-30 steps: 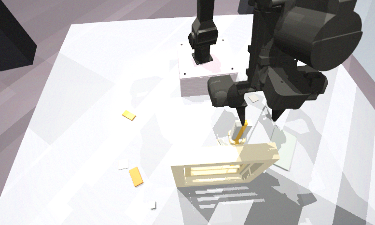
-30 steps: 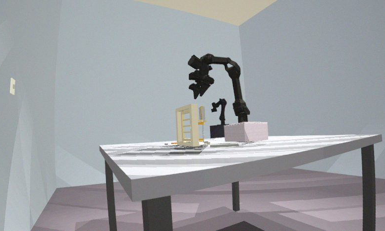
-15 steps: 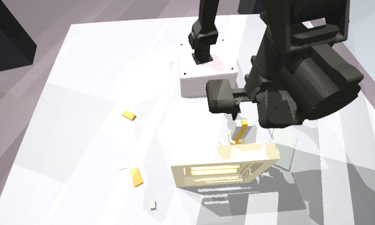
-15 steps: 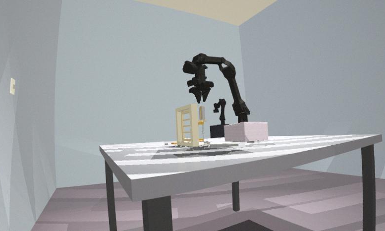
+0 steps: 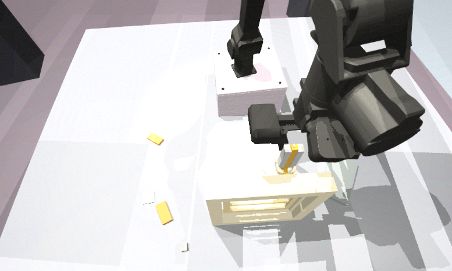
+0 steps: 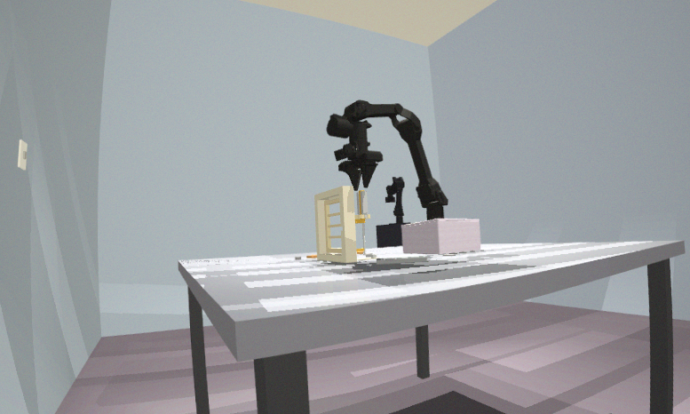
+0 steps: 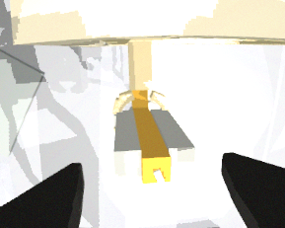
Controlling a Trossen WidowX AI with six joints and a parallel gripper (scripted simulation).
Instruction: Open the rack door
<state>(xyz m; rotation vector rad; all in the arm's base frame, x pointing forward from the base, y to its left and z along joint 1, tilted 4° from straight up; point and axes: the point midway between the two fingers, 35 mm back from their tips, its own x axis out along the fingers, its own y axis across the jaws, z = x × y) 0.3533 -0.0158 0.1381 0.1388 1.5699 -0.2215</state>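
Observation:
The cream rack frame (image 5: 271, 198) (image 6: 348, 228) (image 7: 89, 24) stands upright on the table (image 5: 85, 100) (image 6: 440, 302). Its barred door looks shut in the frame. The upright handle (image 5: 289, 158) (image 6: 360, 203) (image 7: 152, 132), grey with an orange middle strip, stands on the arm's side of the frame. My gripper (image 6: 360, 187) (image 7: 154, 169) is open and points down, its tips just above the handle's top. In the wrist view the handle's yellow top lies between the two fingers, about midway, with gaps on both sides. In the top view one finger is mostly hidden.
A pink base box (image 5: 251, 104) (image 6: 440, 236) carries the arm. A pale glassy plate (image 5: 344, 183) (image 7: 2, 103) lies beside the frame. Two orange blocks (image 5: 155, 138) (image 5: 164, 213) and small white pieces (image 5: 149, 198) (image 5: 184, 246) lie on the table's left part.

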